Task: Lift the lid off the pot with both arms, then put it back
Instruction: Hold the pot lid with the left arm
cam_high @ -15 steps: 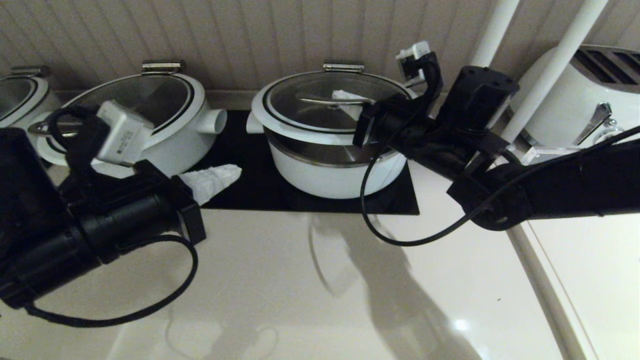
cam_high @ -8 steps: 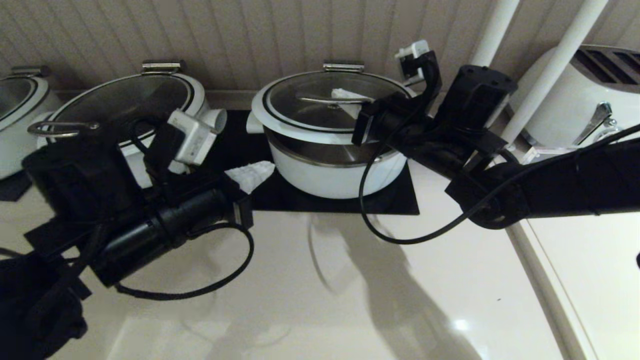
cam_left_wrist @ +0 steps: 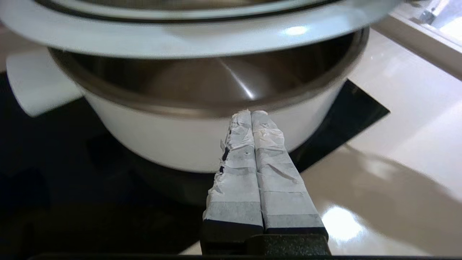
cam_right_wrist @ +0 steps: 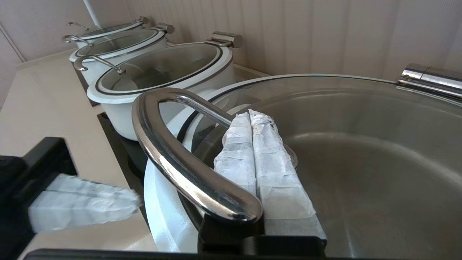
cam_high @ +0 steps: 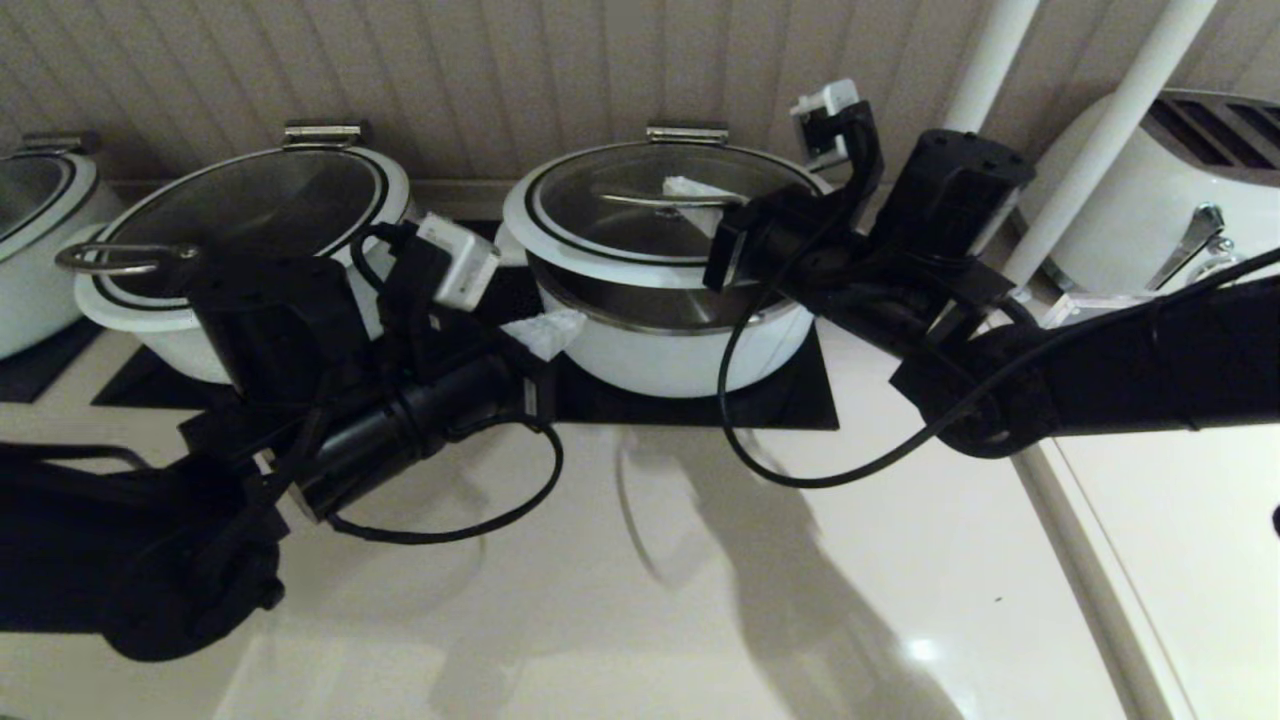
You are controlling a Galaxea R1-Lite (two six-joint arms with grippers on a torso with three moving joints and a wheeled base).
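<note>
The glass lid is tilted up at its front edge over the white pot, with its steel hinge at the back. The pot's steel inside shows in the gap. My right gripper is shut, its fingers pushed under the lid's steel handle and lying on the glass. My left gripper is shut and empty, with its tips at the pot's front left rim, below the raised lid rim.
A wider white pot with a loop-handled lid stands to the left, another pot at far left. Both stand on black hob plates. A white toaster and two white poles are at right. The wall is close behind.
My left arm has swung right and forward, bringing its shut fingers from beside the wider pot to the pot's front left rim. The right arm and the raised lid have not moved.
</note>
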